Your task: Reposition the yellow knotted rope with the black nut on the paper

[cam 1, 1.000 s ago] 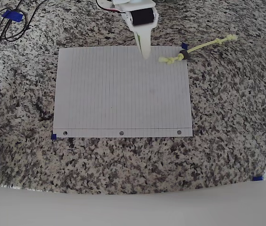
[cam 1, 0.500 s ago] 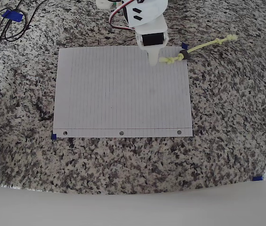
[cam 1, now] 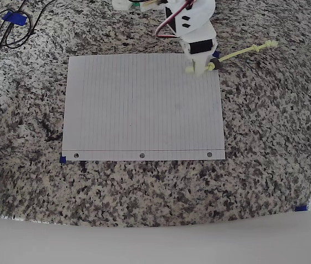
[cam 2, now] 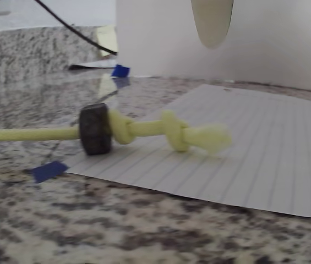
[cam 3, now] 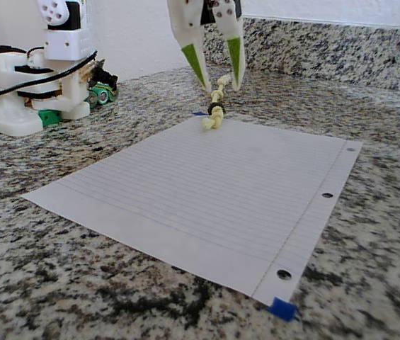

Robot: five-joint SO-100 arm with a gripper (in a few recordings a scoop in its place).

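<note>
We see the gripper (cam 3: 218, 79) spread open, its fingers hanging either side of the yellow knotted rope (cam 3: 216, 106) without clasping it. The rope's knotted end lies on the paper (cam 1: 138, 110) corner; the black nut (cam 2: 96, 129) sits at the paper's edge, the rest trailing over granite.

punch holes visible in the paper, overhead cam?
3, all in a row along the bottom edge of the paper: one near the left corner, one at the middle, one near the right corner.
</note>
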